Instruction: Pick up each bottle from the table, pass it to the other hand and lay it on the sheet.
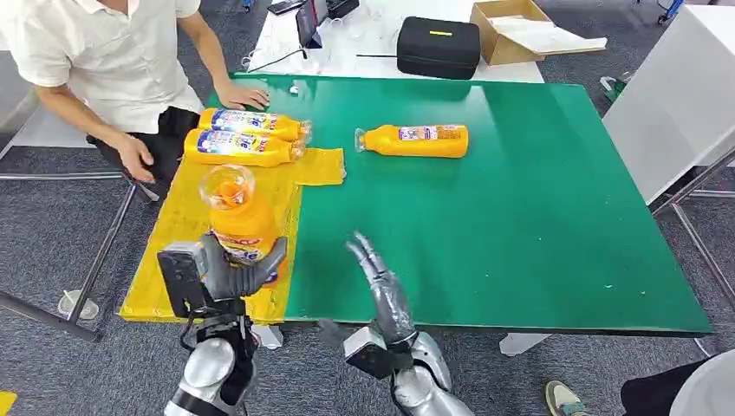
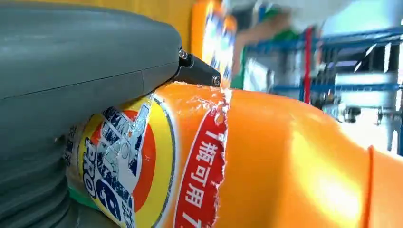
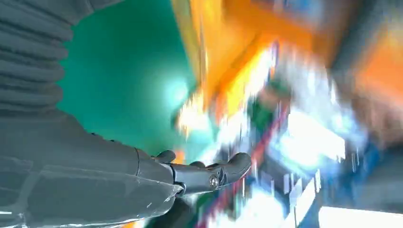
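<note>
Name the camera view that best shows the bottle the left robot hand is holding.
The head view: the held bottle stands whole in the left robot hand over the yellow sheet. The left wrist view shows its label and orange body close up. The right wrist view is too blurred to tell.

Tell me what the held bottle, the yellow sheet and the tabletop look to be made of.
Held bottle: glossy orange plastic, judging by its highlights, with a printed label whose edge looks torn.
Yellow sheet: thin and matte, probably plastic film or paper; it lies flat with ragged edges.
Tabletop: smooth green surface with a soft sheen; material unclear.
</note>
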